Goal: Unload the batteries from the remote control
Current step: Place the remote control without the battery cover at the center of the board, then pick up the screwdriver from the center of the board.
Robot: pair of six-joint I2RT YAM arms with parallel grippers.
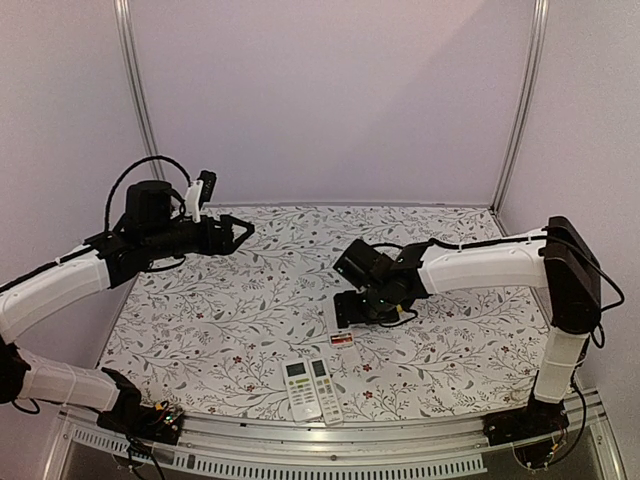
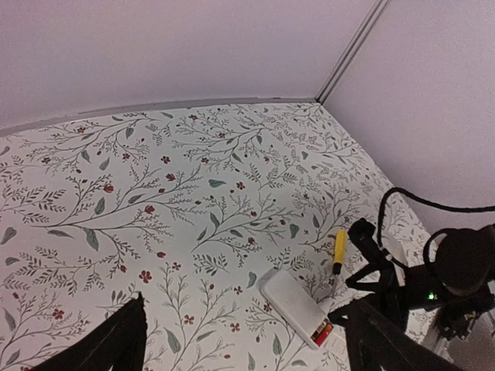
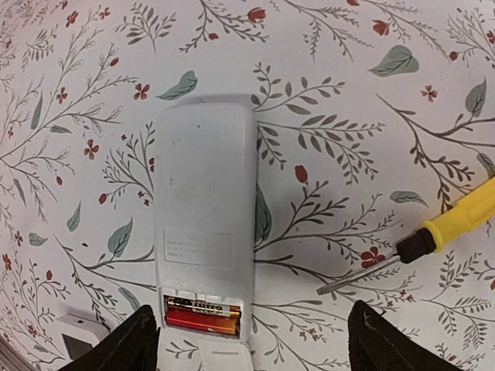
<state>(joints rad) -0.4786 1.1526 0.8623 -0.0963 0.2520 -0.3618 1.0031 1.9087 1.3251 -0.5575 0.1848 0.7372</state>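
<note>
A white remote control (image 3: 203, 209) lies face down on the floral table. The open compartment at its near end shows red-orange batteries (image 3: 203, 317), and the slid-off cover (image 3: 224, 359) sits just below them. My right gripper (image 3: 255, 348) hovers open above that end, one finger on each side, touching nothing. In the top view the right gripper (image 1: 350, 310) hides most of the remote, and only the battery end (image 1: 342, 340) shows. The left gripper (image 1: 243, 230) is raised high at the left, open and empty. Its wrist view shows the remote (image 2: 292, 305) and batteries (image 2: 323, 334) far below.
A yellow-handled screwdriver (image 3: 464, 220) lies right of the remote, its blade pointing toward it. Two more remotes (image 1: 300, 388) (image 1: 325, 388) lie face up at the near table edge. Walls and metal posts enclose the table.
</note>
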